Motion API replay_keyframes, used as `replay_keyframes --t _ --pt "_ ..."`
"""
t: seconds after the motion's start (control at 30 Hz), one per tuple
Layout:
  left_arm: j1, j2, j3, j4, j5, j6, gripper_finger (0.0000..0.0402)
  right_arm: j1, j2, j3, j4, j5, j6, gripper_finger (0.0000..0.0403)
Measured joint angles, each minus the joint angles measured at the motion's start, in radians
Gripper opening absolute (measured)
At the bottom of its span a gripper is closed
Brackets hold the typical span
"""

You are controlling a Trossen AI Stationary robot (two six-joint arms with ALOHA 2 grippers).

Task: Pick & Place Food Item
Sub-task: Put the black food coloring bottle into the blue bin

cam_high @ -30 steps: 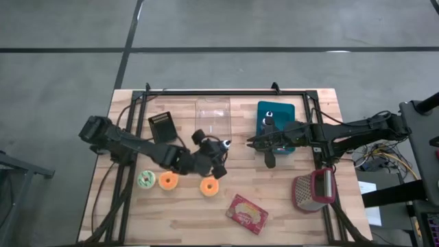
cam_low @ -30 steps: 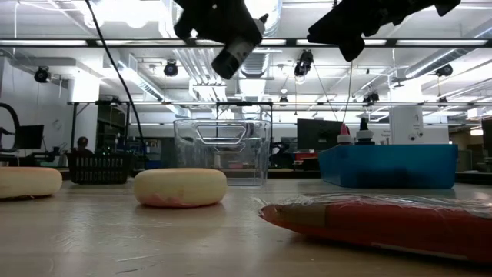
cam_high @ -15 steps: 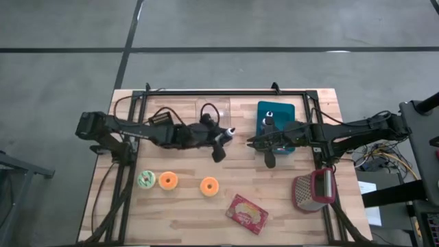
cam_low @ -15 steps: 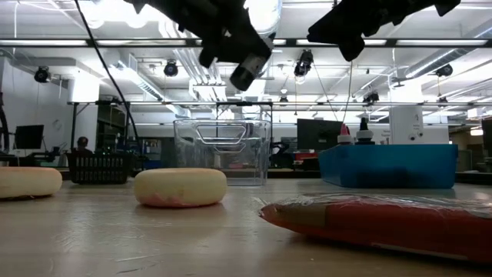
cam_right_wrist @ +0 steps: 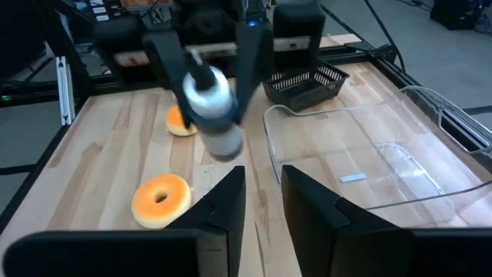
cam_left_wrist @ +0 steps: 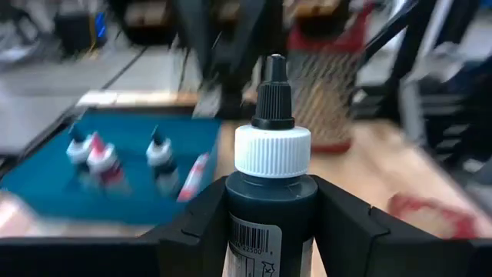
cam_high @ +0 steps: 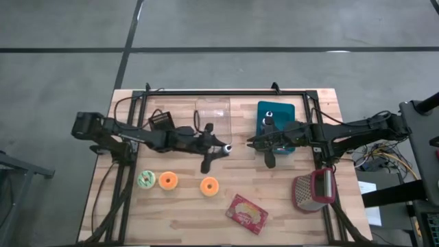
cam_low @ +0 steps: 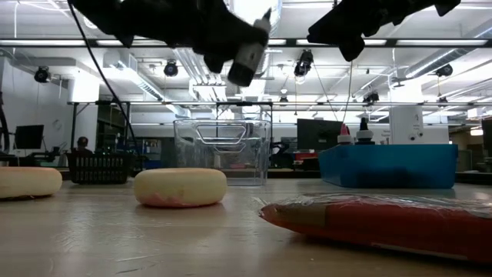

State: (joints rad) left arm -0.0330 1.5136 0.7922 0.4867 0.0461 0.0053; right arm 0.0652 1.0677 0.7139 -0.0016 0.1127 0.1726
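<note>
My left gripper (cam_high: 218, 147) is shut on a small dark bottle (cam_left_wrist: 269, 200) with a white cap and a black nozzle. It holds the bottle high over the table's middle, nozzle (cam_high: 228, 147) up. My right gripper hovers open and empty just left of the blue bin (cam_high: 276, 123); its fingers show in its wrist view (cam_right_wrist: 264, 201). Three doughnuts lie flat on the table: a green one (cam_high: 146, 180) and two orange ones (cam_high: 168, 180) (cam_high: 209, 186). My left gripper pinches the bottle's dark body (cam_left_wrist: 269, 219) between its two fingers, below the white cap (cam_left_wrist: 272, 150). The fingers come level from the table's left and grip across the bottle. The cap and nozzle stick up above the fingers. The bottle is lifted clear of the table.
A clear container (cam_high: 212, 116) stands at the far middle and a black basket (cam_high: 161, 122) to its left. The blue bin holds several small bottles (cam_left_wrist: 100, 158). A red packet (cam_high: 246, 213) lies near the front edge and a red grater (cam_high: 313, 190) at the right.
My left gripper has stayed over the table's middle. It has turned, and the bottle's nozzle points up. The bottle stays in the hold, clear of the table.
</note>
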Motion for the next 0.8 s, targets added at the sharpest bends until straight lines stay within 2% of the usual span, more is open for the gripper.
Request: replay_keyframes --t 0.13,0.57,0.8 --pt "0.000 -0.008 -0.036 0.082 0.038 0.021 0.0159 0.000 0.000 0.000 0.001 0.000 0.000 0.0087" --pt "-0.004 -0.007 -0.060 0.082 0.040 0.025 0.0159 0.000 0.000 0.000 -0.001 0.000 0.000 0.0068" --pt "-0.004 -0.007 -0.045 0.082 0.040 0.013 0.0159 0.000 0.000 0.000 -0.001 0.000 0.000 0.0076"
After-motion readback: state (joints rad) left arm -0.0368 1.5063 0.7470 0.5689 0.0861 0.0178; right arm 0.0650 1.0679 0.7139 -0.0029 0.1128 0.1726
